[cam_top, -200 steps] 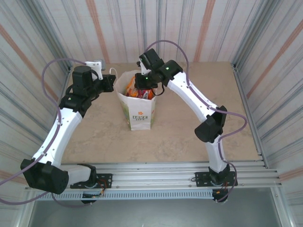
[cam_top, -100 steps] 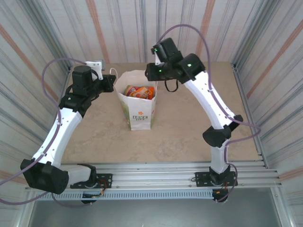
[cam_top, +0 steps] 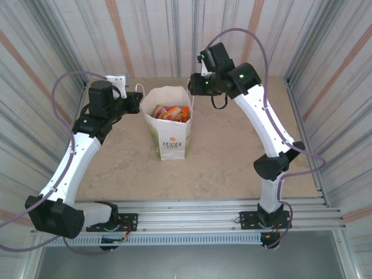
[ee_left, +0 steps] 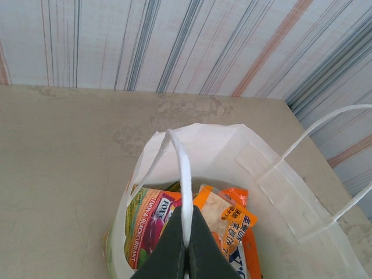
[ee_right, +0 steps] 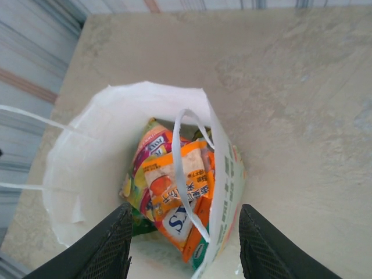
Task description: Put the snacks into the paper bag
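Pinches handle (ee_left: 181, 168) of paper bag (cam_top: 168, 136) in left gripper (ee_left: 187, 232); holds right gripper (ee_right: 185, 218) wide, empty. Could topple bag, spilling snacks (ee_right: 168, 180), if tugged.

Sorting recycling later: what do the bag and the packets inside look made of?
The paper bag looks like matte white paper, holding crisp folds. The snacks look like glossy printed foil or plastic film; their sheen leaves which open.

You saw a matt white paper bag (cam_top: 170, 136), glossy foil snacks (ee_right: 160, 192), and a smooth, matt, stone-look worktop (cam_top: 232, 151).
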Tool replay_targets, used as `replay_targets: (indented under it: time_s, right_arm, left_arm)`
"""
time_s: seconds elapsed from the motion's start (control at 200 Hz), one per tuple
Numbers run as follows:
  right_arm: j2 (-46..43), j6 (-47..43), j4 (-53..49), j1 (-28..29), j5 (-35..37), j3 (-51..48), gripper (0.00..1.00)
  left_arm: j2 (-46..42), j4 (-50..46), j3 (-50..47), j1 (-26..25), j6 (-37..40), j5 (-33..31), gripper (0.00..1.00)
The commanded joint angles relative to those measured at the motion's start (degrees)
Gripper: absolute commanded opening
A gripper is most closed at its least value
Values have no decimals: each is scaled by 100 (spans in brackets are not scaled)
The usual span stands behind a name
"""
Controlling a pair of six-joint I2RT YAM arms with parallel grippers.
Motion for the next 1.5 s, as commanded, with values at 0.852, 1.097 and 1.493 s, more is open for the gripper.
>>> replay_targets:
  time_s: [0.852, 1.097, 1.493]
  right_arm:
    - [-995, -580, 234, -990, 187, -1420, 0]
    - [-1818, -431, 658, -1253, 47, -2643, 0]
    - [-2724, -740, 1033, -1964, -235, -3402, 54]
  left_arm:
    - [828, 54, 1271, -1141, 425, 131, 0]
    - [949, 25, 1349, -1478, 416, -30, 3]
    - [168, -635, 1265, -1113, 704, -936, 57]
